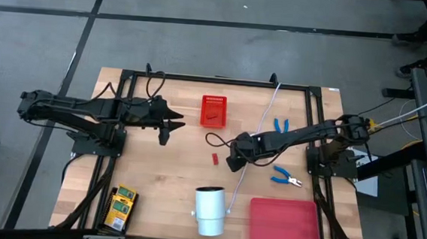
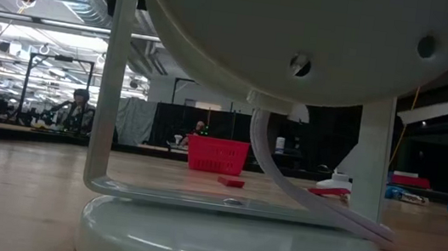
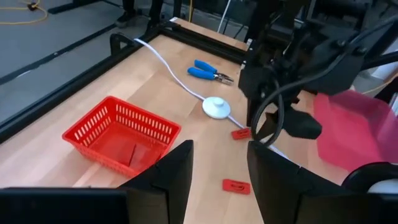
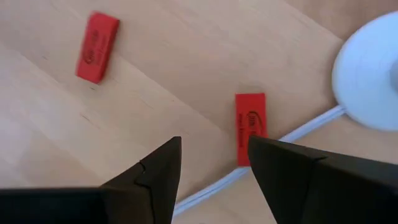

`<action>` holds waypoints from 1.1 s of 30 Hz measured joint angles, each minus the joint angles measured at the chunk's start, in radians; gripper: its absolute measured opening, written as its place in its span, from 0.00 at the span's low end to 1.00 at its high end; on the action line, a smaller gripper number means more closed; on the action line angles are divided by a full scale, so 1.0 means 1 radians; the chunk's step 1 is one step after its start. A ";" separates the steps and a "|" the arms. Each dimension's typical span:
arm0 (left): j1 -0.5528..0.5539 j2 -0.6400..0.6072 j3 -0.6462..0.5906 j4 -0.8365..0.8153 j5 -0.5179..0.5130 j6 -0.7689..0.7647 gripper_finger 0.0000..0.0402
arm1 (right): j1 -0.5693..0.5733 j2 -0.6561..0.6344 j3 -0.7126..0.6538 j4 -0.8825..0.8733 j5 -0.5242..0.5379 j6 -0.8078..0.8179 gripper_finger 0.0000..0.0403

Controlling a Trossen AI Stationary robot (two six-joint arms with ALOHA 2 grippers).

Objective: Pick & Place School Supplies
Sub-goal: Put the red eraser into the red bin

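Observation:
Two small red blocks lie flat on the wooden table: one beside the white cord, the other farther off, also seen as the block in the high view. My right gripper is open and points down just above the block by the cord, touching nothing. My left gripper is open and held above the table's left part, facing the red basket. Two blue-handled tools lie at the right. Yellow-and-green boxes lie near the front left.
A white cylinder stands at the front centre and fills the low view. A flat red tray sits at the front right. A white disc lies on the cord close to the right gripper. The basket holds a red piece.

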 joint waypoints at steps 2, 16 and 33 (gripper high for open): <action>0.000 0.000 0.000 0.002 0.001 0.000 0.37 | 0.000 0.011 0.000 0.004 0.012 -0.035 0.47; 0.000 0.000 0.000 0.023 0.002 -0.027 0.36 | 0.000 0.089 0.000 0.000 0.065 -0.116 0.48; 0.000 -0.003 0.000 0.029 0.002 -0.045 0.36 | 0.017 0.140 0.003 0.004 0.091 -0.057 0.37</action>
